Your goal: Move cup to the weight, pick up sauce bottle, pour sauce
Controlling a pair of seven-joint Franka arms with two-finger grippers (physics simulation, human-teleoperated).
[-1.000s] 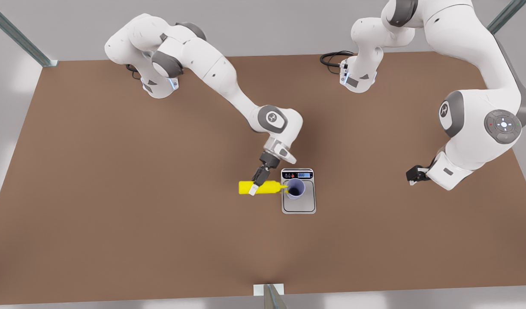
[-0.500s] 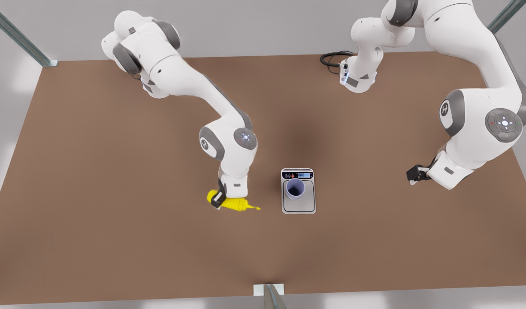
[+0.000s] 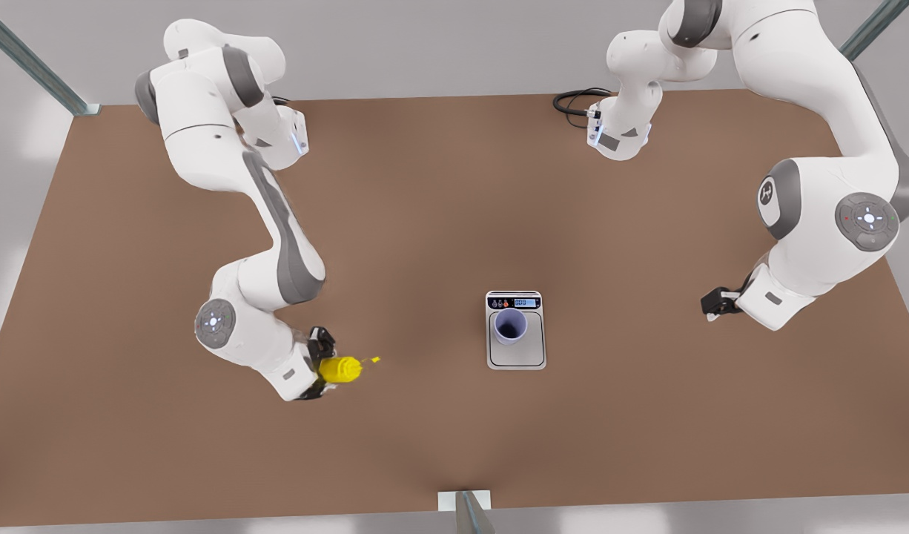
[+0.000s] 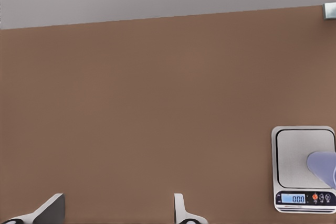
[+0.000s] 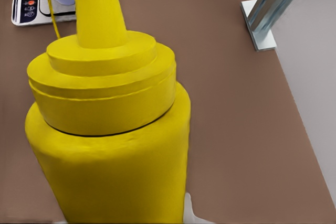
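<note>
The yellow sauce bottle hangs just above the table at the front view's left, nozzle pointing toward the weight. My right gripper is shut on its body; the bottle looms close in the right wrist view. The lavender cup stands upright on the back half of the weight, a silver scale, well to the right of the bottle. My left gripper waits open at the front view's right, nothing between its fingers. The left wrist view shows the weight and the cup.
A metal post stands at the table's near edge, also seen as a post in the right wrist view. A black cable lies by the far arm base. Bare brown table separates bottle and scale.
The right gripper has swung the sauce bottle away from the cup, from beside the scale to far on the front view's left. Cup, scale and left arm have stayed put.
</note>
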